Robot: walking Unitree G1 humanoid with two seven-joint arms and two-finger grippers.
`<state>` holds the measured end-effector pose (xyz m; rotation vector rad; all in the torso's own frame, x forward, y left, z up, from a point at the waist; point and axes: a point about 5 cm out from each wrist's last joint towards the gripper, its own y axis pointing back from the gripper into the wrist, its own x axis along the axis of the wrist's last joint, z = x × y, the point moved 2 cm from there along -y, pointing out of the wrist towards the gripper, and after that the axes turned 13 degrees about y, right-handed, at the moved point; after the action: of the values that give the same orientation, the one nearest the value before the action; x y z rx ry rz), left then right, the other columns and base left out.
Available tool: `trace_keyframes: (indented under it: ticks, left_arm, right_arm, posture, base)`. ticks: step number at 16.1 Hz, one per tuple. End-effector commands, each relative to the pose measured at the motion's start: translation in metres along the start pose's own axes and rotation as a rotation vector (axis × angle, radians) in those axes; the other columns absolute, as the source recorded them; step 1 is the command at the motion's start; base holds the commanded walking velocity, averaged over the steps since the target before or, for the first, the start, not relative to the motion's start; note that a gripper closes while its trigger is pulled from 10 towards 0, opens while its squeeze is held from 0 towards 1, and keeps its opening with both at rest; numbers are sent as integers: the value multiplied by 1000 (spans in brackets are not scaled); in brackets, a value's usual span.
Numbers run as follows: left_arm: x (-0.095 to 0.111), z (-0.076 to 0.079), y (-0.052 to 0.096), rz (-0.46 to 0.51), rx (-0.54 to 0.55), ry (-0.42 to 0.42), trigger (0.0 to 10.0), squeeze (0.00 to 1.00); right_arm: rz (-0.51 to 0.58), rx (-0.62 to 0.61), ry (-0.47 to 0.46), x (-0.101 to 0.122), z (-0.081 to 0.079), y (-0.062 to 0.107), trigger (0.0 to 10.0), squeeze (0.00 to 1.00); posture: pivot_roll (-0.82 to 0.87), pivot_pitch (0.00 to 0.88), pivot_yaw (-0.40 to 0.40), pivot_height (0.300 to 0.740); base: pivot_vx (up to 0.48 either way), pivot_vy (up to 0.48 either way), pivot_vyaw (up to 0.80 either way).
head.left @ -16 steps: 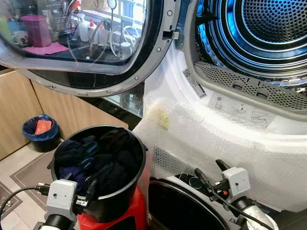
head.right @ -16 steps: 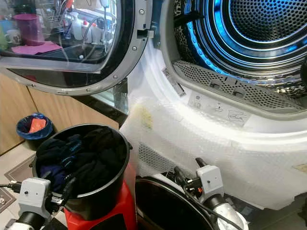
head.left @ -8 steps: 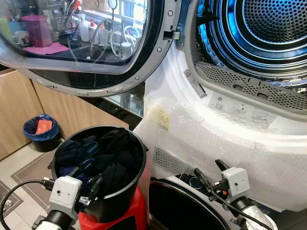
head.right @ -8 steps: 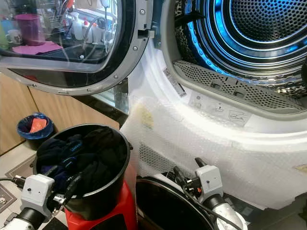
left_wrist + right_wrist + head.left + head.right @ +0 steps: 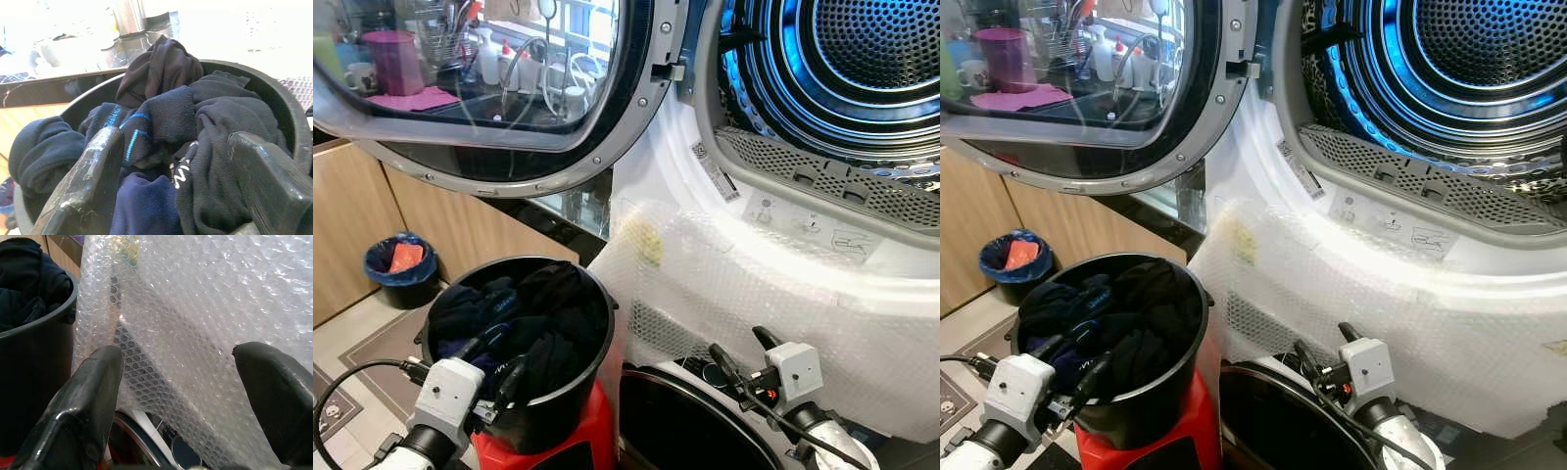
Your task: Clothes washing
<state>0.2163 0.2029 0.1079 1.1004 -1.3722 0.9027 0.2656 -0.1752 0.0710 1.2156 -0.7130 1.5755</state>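
Note:
A black bucket (image 5: 570, 392) full of dark clothes (image 5: 524, 318) stands on a red stool (image 5: 587, 441) in front of the washer. My left gripper (image 5: 489, 362) is open at the bucket's near rim, its fingers (image 5: 85, 181) reaching over black and navy garments (image 5: 171, 117). The open drum (image 5: 871, 59) glows blue at the upper right. My right gripper (image 5: 739, 352) is open and empty low beside the machine, facing its bubble wrap (image 5: 195, 308).
The round glass door (image 5: 480, 88) hangs open at the upper left. Bubble wrap (image 5: 744, 284) covers the machine's white front. A lower round door (image 5: 695, 431) sits below it. A small blue-lined bin (image 5: 401, 266) stands by the wooden cabinets (image 5: 352, 215).
My left gripper has shifted and turned slightly over the bucket's rim, its fingers still above the clothes. The right arm has held still. The camera shifted slightly.

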Motion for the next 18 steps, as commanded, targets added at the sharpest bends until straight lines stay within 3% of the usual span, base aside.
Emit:
trace_keyframes:
  ticks: [1,2,3,5,7,8,15,18]
  left_arm:
    - [-2,10,-1,-17,-68,39,10000,0]
    - [0,13,-1,-12,-82,37,10000,0]
    - [2,20,1,-14,-127,103,10000,0]
    - [1,17,-1,-11,-94,51,10000,0]
    - [-1,16,0,-11,-97,60,10000,0]
    - [-3,9,0,-14,-57,36,10000,0]
    - [-5,-16,6,-15,55,90,10000,0]
    - [-10,-18,7,-27,59,71,10000,0]
  right_arm:
    - [1,-10,12,0,3,2,10000,0]
    - [1,-11,12,0,3,2,10000,0]
    - [-1,-13,10,0,3,3,10000,0]
    - [-3,-15,11,0,3,3,10000,0]
    - [-3,-15,11,0,3,3,10000,0]
    - [-3,-14,12,0,3,3,10000,0]
    - [-1,-12,14,1,4,3,10000,0]
    - [1,-13,13,2,4,2,10000,0]
  posture:
    - [141,43,-89,740]
    - [141,43,-89,740]
    - [138,47,-87,740]
    - [138,48,-88,740]
    - [136,49,-88,740]
    - [136,49,-88,740]
    - [137,52,-92,740]
    - [138,53,-98,740]
  base:
    - [0,0,0]
    - [0,0,0]
    - [0,0,0]
    - [0,0,0]
    - [0,0,0]
    - [0,0,0]
    - [0,0,0]
    - [0,0,0]
